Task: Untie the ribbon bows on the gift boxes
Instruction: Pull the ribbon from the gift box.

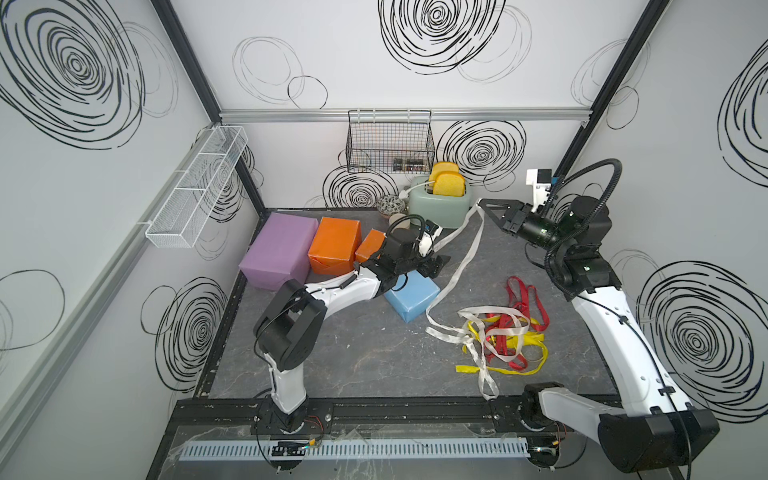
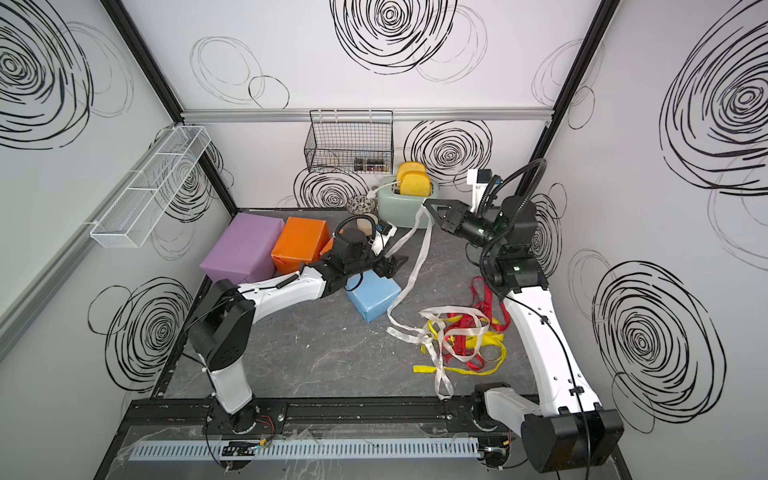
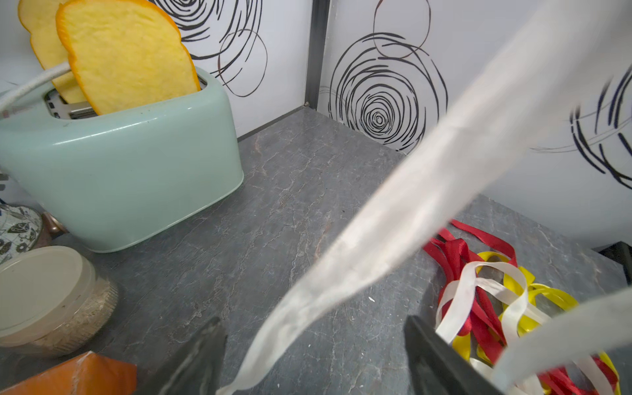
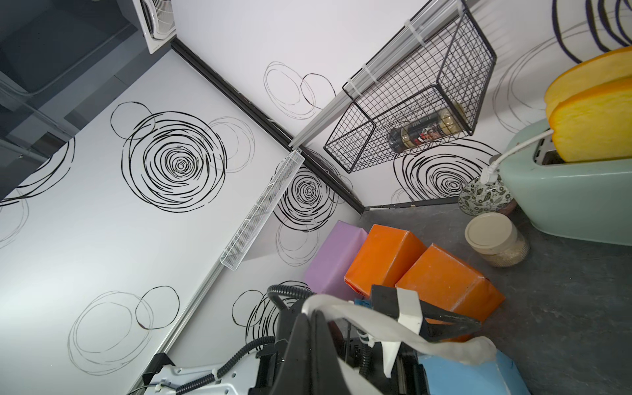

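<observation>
Now, my right tool (image 1: 481, 202), closed, pinches the white ribbon (image 1: 462, 255) aloft beside the toaster (image 1: 440, 208); my left tool (image 1: 435, 265), jaws apart, straddles that strand above the light-blue box (image 1: 411, 297). Other ribbons (image 1: 503, 332) lie heaped at right on the counter (image 1: 353, 353).

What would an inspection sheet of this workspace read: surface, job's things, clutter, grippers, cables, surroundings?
Surface: dark grey stone-look tabletop, a few pale specks.
Job's things: lilac box, larger orange box, smaller orange box and light-blue box, no bow seen on any; ribbon heap of red, yellow and white strips lying loose; long white ribbon held up.
Clutter: mint toaster with two bread slices, patterned bowl, lidded jar.
Grippers: right gripper shut on the long white ribbon; left gripper open, that ribbon running between its jaws.
Cables: white cord at the toaster; black hoses on the arms.
Surroundings: swirl-drawn walls, white mesh shelf, black wire basket holding a spice jar.
</observation>
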Controlling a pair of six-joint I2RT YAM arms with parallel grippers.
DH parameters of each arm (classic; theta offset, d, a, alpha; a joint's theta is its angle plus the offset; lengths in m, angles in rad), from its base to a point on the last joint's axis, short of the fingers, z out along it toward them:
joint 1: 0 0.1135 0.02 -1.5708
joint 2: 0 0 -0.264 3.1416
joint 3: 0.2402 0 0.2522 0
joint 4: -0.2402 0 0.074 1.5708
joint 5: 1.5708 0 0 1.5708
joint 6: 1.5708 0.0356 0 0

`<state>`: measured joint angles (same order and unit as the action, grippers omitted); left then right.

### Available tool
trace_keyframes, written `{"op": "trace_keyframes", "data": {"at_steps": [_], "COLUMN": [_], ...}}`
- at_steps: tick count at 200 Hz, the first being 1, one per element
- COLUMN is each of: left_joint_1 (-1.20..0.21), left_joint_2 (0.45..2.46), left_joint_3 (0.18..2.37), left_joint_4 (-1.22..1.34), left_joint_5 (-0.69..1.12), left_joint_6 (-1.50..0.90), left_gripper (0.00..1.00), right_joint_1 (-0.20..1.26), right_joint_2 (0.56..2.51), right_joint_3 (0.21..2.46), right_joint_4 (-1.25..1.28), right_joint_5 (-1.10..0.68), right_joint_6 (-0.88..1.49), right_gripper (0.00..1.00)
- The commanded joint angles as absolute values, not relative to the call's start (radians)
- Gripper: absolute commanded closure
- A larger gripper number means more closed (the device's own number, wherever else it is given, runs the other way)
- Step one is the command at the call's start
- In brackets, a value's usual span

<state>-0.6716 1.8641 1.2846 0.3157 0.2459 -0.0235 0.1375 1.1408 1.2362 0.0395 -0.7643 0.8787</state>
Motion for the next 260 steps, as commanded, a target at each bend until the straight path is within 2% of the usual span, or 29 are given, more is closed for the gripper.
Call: {"op": "trace_keyframes", "data": {"at_steps": [1, 8, 20, 49, 108, 141, 190, 233, 260], "left_joint_1": [-0.658, -0.658, -0.658, -0.662, -0.661, -0.674, -0.773, -0.958, -1.044], "left_joint_2": [1.896, 1.903, 1.907, 1.878, 1.696, 1.565, 1.438, 1.476, 1.528], "left_joint_3": [1.343, 1.349, 1.352, 1.335, 1.282, 1.309, 1.445, 1.639, 1.707], "left_joint_4": [0.398, 0.397, 0.403, 0.419, 0.483, 0.502, 0.449, 0.27, 0.211], "left_joint_5": [0.272, 0.271, 0.273, 0.228, -0.023, -0.091, -0.091, -0.016, 0.061], "left_joint_6": [0.005, 0.004, -0.001, -0.008, -0.058, -0.078, -0.004, 0.061, 0.013], "left_gripper": [0.3, 0.38, 0.6, 1.0, 1.0, 1.0, 1.0, 1.0, 1.0], "right_joint_1": [0.143, 0.143, 0.143, 0.141, 0.139, 0.135, 0.132, 0.093, 0.071], "right_joint_2": [1.117, 1.116, 1.114, 1.112, 1.091, 1.083, 1.127, 1.138, 1.116], "right_joint_3": [1.233, 1.235, 1.233, 1.223, 1.223, 1.271, 1.456, 1.66, 1.776], "right_joint_4": [0.076, 0.073, 0.072, 0.073, 0.051, 0.01, -0.042, -0.156, -0.296], "right_joint_5": [-0.787, -0.786, -0.784, -0.778, -0.749, -0.7, -0.604, -0.5, -0.357], "right_joint_6": [0.873, 0.869, 0.866, 0.862, 0.85, 0.83, 0.793, 0.726, 0.635], "right_gripper": [1.0, 1.0, 1.0, 1.0, 1.0, 1.0, 1.0, 1.0, 1.0]}}
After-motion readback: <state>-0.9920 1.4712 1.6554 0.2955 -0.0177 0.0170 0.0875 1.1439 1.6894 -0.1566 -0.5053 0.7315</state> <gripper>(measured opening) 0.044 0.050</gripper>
